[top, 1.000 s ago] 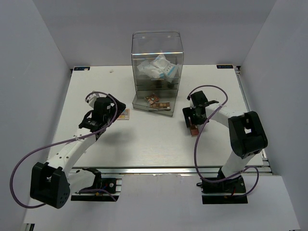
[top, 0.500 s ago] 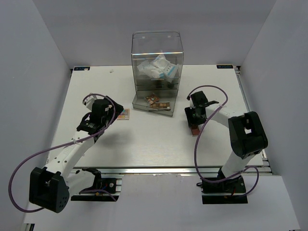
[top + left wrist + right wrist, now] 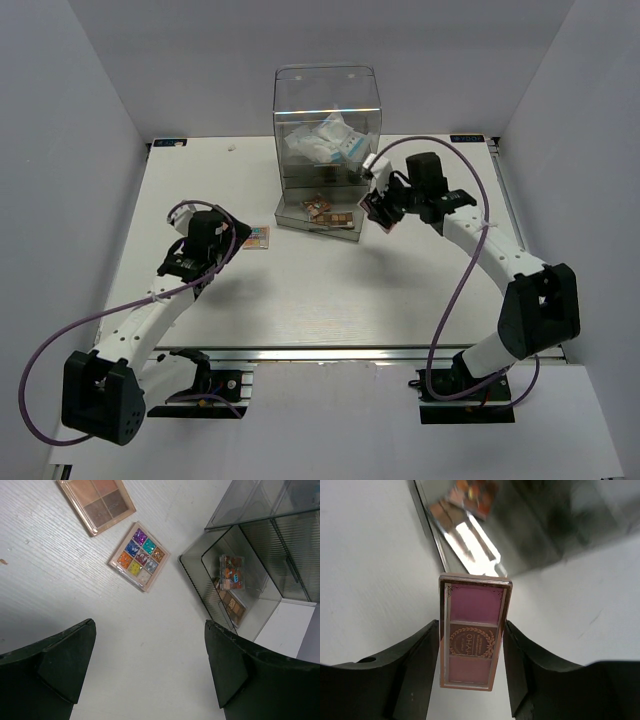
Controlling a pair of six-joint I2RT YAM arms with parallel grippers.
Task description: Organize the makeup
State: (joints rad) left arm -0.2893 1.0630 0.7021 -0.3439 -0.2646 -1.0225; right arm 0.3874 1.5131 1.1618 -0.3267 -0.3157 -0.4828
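Observation:
My right gripper (image 3: 381, 207) is shut on a pink palette (image 3: 472, 640) by its long sides and holds it above the table, just right of the open bottom drawer (image 3: 300, 217). In that drawer lie two small palettes (image 3: 231, 580). A multicolour palette (image 3: 139, 556) and a brown palette (image 3: 96, 502) lie flat on the table left of the drawer. My left gripper (image 3: 150, 630) hangs open and empty over bare table, short of the multicolour palette (image 3: 259, 237). A white-blue packet (image 3: 330, 143) sits inside the box, higher up.
The tall clear acrylic drawer box (image 3: 327, 90) stands at the back middle of the white table (image 3: 320, 290). Its pulled-out drawer juts toward the arms. White walls close in the left, right and back sides.
My right arm has lifted the pink palette off the table and carried it up and left to the drawer. The left arm has drifted slightly to the front and left, still open.

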